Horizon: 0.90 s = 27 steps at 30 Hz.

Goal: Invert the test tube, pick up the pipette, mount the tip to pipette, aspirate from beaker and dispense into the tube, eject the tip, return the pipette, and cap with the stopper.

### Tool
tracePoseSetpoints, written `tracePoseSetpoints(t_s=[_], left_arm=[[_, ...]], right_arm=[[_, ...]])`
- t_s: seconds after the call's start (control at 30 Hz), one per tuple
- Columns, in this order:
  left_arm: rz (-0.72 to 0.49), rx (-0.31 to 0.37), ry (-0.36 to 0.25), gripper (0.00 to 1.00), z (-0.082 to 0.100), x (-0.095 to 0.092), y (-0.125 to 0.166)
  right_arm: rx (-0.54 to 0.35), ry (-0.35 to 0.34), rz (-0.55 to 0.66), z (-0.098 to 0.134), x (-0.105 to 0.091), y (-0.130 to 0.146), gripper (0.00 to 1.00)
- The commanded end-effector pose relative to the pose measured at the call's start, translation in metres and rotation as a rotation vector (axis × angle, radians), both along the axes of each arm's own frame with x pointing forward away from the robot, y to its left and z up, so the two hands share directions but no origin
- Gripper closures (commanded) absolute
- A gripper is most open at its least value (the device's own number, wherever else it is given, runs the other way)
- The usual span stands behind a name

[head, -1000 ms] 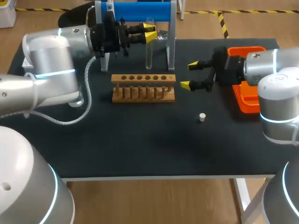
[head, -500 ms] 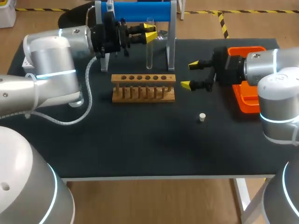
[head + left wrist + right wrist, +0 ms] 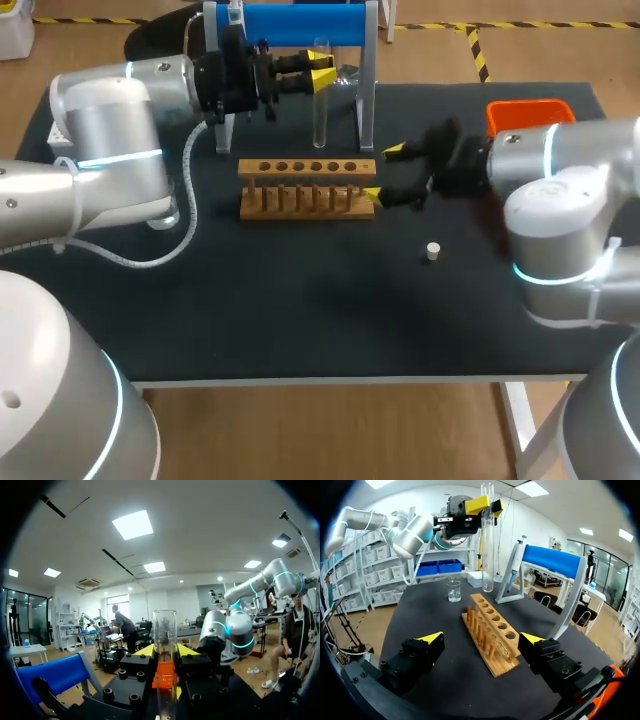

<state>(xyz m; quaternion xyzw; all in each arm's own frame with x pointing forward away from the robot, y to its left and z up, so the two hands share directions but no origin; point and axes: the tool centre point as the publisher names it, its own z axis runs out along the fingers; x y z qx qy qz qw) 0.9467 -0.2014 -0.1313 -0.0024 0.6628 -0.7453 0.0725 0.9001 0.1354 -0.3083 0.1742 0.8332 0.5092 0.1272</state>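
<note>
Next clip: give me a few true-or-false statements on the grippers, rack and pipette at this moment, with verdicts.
1. The left gripper is shut on the tube. True.
2. The right gripper holds the stopper. False: it is open and empty; the stopper lies on the table.
3. The rack has all its holes empty. True.
4. The pipette stands in the rack. False: it hangs on the stand.

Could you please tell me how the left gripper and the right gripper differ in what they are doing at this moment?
The left gripper is shut on the upright test tube, while the right gripper is open and empty. The left gripper is high up behind the wooden rack; the right gripper sits lower, at the rack's right end. Both have yellow fingertips.
</note>
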Motion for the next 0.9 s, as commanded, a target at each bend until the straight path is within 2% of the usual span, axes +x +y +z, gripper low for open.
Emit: tracePoseSetpoints(t_s=[0.03, 0.4, 0.9], left_arm=[[-0.001, 0.002, 0.0, 1.0, 0.0, 0.001, -0.001], [-0.001, 0.002, 0.0, 1.0, 0.0, 0.001, -0.001], [-0.001, 0.002, 0.0, 1.0, 0.0, 0.001, -0.001]], right_arm=[[-0.009, -0.014, -0.039, -0.018, 0.005, 0.022, 0.0], [0.01, 0.01, -0.098, -0.033, 0.018, 0.04, 0.0], [-0.014, -0.046, -0.071, -0.037, 0.028, 0.041, 0.0]])
